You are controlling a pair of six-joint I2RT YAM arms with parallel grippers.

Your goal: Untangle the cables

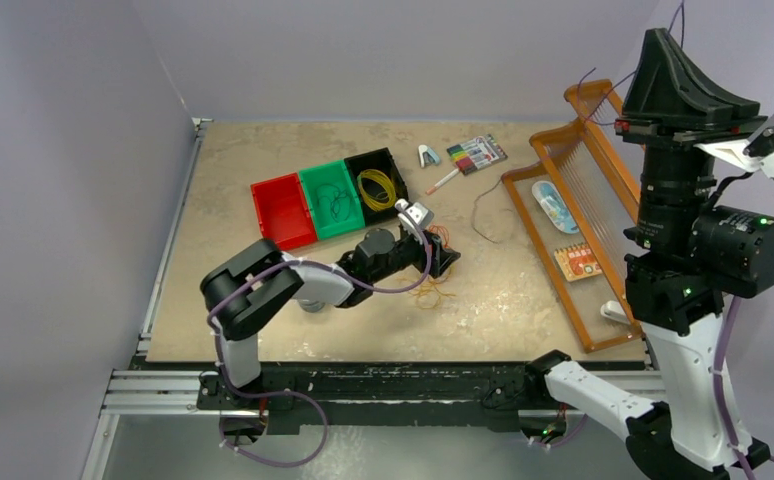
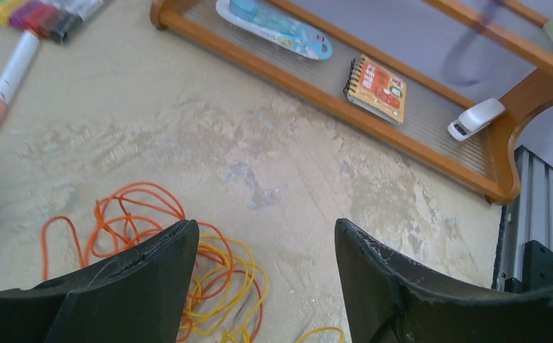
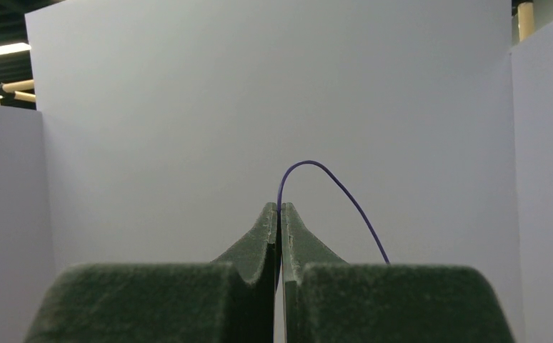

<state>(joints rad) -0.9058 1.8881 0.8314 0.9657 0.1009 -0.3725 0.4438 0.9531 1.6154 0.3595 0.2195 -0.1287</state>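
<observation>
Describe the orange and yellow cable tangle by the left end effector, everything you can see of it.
The tangle is a loose heap of thin, wiry loops, orange-red ones overlapping yellow ones, lying flat on the beige table. The open left end effector is over it. One finger hides part of the heap, and whether it touches the strands cannot be told.

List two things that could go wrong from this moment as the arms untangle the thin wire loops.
1. The open left gripper sits over the tangle of orange and yellow wire loops; closing here may catch both colours and drag the whole knot.
2. The right gripper pinches the thin purple wire partway along; a tug could pull it free.
</observation>
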